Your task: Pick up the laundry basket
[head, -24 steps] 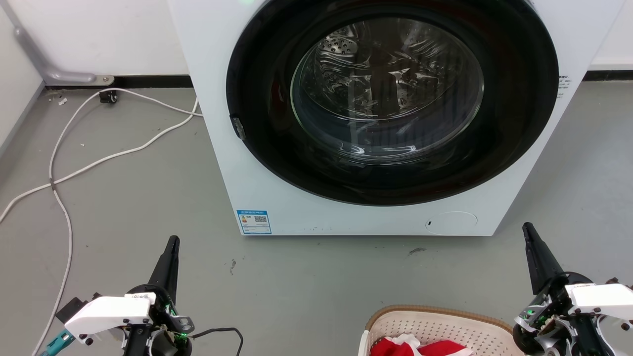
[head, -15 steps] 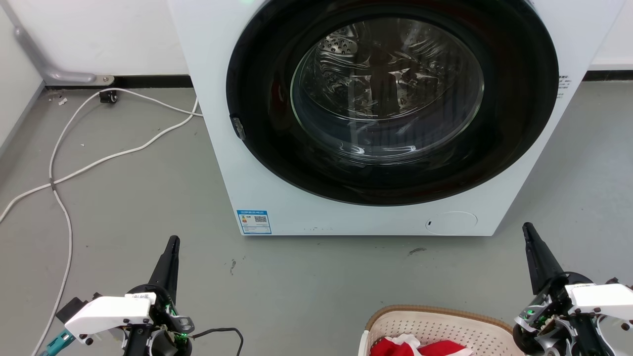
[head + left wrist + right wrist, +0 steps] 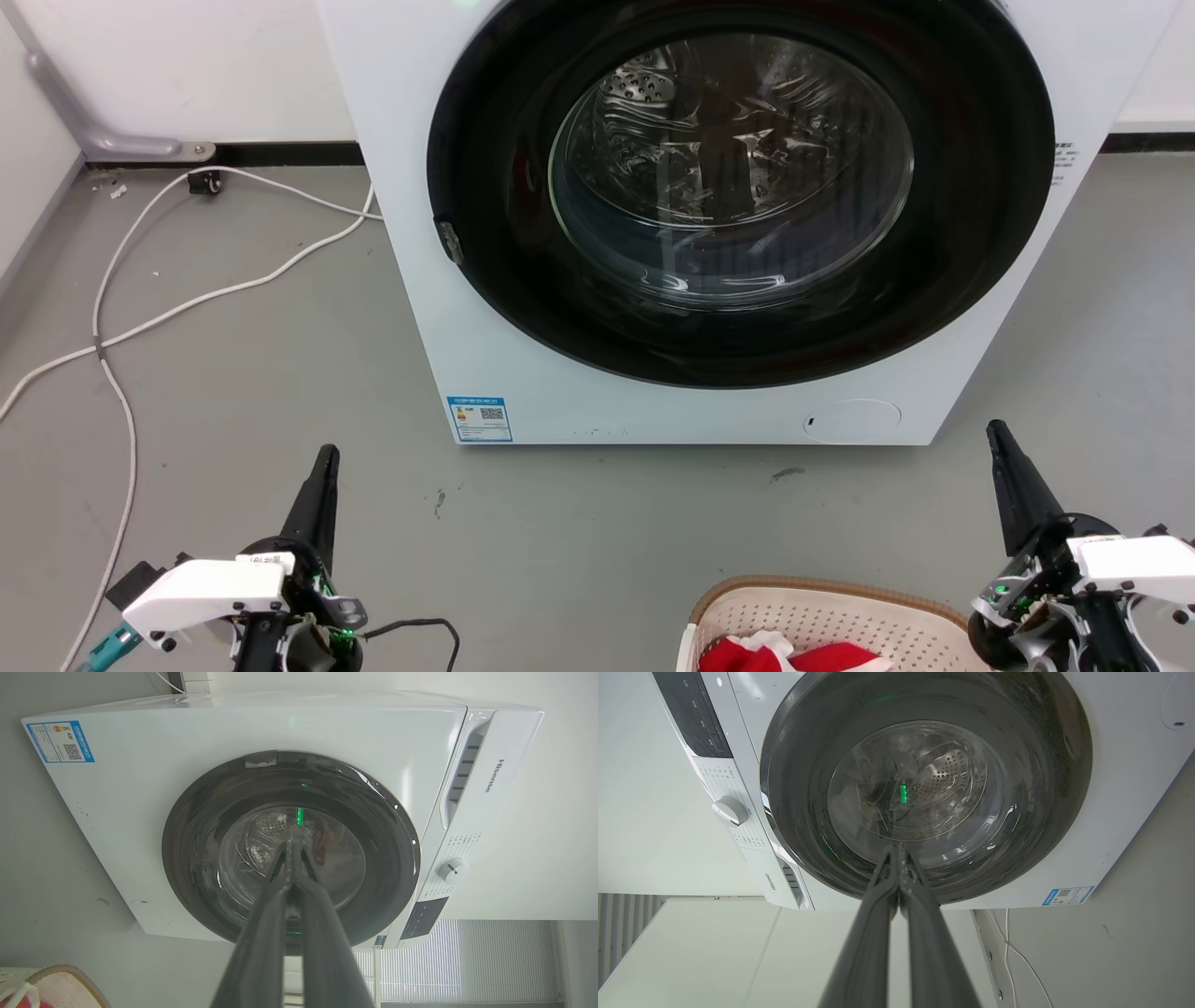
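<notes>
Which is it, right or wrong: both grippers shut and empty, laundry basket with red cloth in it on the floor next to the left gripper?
Wrong on one point. The head view shows the laundry basket on the floor next to the right gripper, not the left gripper. The rest holds: both shut and empty, red cloth in the basket.

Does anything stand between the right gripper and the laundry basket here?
Nothing visible does. The oval cream perforated plastic laundry basket sits on the grey floor close beside the right gripper, on its left; the white washing machine stands farther ahead, out of that path.
</notes>
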Motion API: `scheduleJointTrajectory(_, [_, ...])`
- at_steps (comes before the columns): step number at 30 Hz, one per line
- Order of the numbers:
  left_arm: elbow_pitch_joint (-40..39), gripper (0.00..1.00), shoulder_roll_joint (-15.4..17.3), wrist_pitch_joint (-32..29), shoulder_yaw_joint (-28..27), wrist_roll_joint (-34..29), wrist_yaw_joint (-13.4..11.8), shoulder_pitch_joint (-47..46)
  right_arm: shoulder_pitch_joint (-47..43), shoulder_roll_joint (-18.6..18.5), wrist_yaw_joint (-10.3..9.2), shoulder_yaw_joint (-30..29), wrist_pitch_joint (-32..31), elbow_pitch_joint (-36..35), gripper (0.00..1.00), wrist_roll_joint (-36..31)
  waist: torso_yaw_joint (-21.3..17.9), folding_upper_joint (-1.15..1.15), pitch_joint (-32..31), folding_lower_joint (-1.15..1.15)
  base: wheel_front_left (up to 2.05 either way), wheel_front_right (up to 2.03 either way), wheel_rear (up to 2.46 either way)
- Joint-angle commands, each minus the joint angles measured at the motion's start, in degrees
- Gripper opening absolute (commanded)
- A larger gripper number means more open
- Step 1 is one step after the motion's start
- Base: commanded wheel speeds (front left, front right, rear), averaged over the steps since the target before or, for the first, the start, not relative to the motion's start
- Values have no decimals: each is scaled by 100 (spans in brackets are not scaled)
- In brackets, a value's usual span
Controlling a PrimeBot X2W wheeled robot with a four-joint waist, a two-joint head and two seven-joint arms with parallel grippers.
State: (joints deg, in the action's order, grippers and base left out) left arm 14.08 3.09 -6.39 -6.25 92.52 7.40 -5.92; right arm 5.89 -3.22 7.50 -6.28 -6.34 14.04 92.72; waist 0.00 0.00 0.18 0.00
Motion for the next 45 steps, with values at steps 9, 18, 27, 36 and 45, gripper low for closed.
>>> scheduleJointTrajectory(9, [-41,100,-4,191,166,4,0,-25,-10,3,0,104,193,-64,100,-40,0,0,8,0,0,0,0])
scheduleJointTrajectory(18, [-238,100,-5,438,240,-578,2,-82,-37,6,0,135,439,-235,100,-507,0,0,21,0,0,0,0])
scheduleJointTrajectory(27, [-493,100,-6,659,254,-1741,3,-126,-119,9,0,140,660,-565,100,-1970,-11,0,27,0,0,0,0])
scheduleJointTrajectory(36, [-660,100,-7,839,403,-2724,-94,-120,-225,12,0,168,840,-785,100,-3264,-21,0,24,0,0,0,0])
scheduleJointTrajectory(45, [-712,100,-8,1024,605,-3807,-216,-117,-330,15,0,304,1022,-936,100,-4471,-31,0,20,0,0,0,0])
